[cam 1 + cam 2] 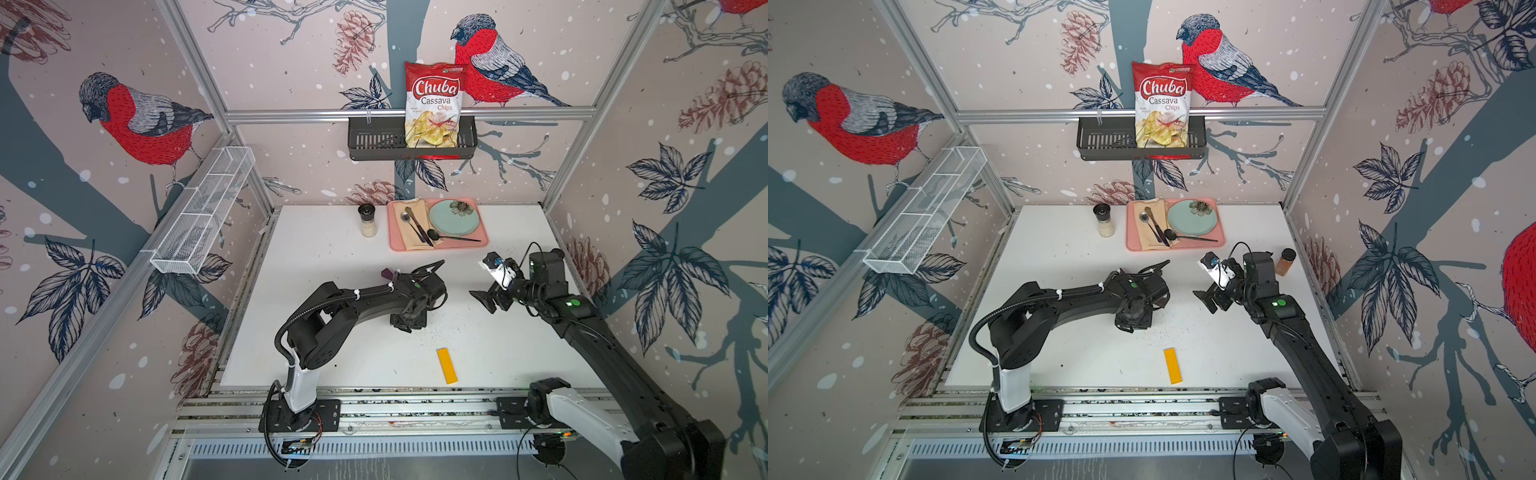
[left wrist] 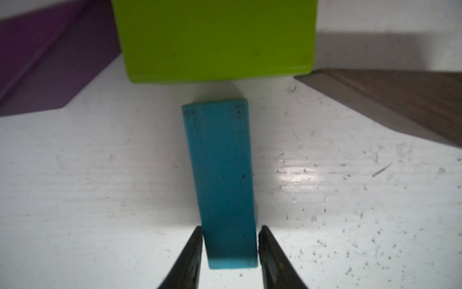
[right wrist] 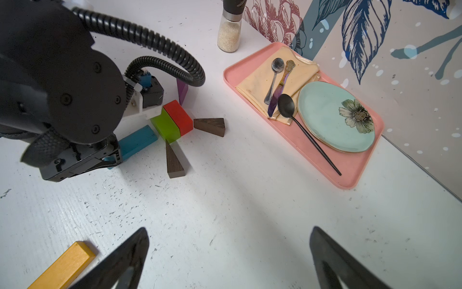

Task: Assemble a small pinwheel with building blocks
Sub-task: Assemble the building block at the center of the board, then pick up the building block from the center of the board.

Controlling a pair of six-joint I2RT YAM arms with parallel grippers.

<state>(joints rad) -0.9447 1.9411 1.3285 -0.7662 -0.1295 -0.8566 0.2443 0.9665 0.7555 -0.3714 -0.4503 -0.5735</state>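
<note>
The pinwheel lies part-built in the middle of the table, under the left arm; green brick and red brick sit side by side as hub; two brown wedges and a purple wedge fan around them. The blue bar points at the green brick, just short of it; the left gripper pinches its outer end, likely to slide it in as stem. The yellow bar lies well apart near the front edge; the right gripper hovers wide open and empty, clear of the work.

Top views look down from high over the whole worktop; wrist views sit low and close, both showing the blue bar.
</note>
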